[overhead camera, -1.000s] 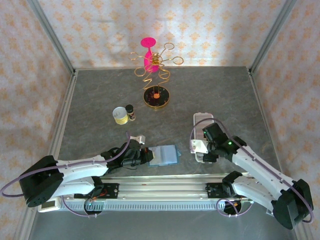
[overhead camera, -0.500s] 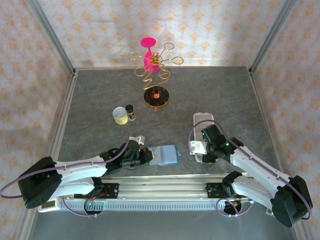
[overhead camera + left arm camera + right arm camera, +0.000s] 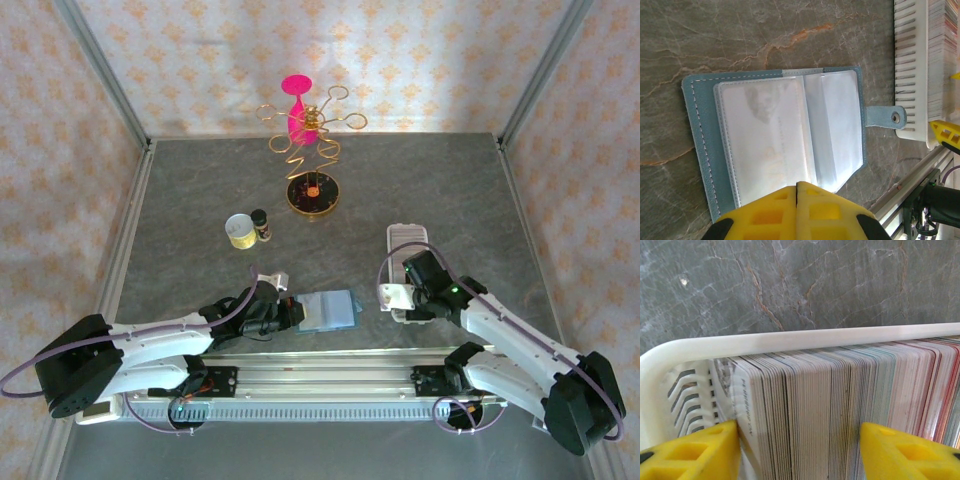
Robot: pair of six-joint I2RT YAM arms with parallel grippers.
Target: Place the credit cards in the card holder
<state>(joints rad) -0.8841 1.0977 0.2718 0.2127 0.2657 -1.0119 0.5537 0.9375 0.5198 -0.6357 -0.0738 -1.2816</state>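
Note:
The card holder [image 3: 404,240] is a long white ridged tray lying lengthwise at centre right; its rim [image 3: 790,340] curves across the right wrist view. Many credit cards [image 3: 810,400] stand on edge in it, packed tight, and they appear as a striped stack [image 3: 942,60] in the right wrist view. My right gripper [image 3: 799,437] is open over the tray's near end [image 3: 398,300], one yellow finger on each side of a bundle of cards. My left gripper [image 3: 797,185] is shut, its tips over the near edge of an open teal wallet [image 3: 775,145] with clear sleeves [image 3: 330,310].
A gold wire stand with a pink glass [image 3: 312,130] is at the back centre. A small yellow-white cup [image 3: 240,230] and a dark bottle [image 3: 261,223] stand left of centre. A metal rail [image 3: 330,365] runs along the near edge. Bare table lies between wallet and cup.
The right gripper has shifted slightly toward the left over the tray's near end. The left arm and the wallet have barely moved.

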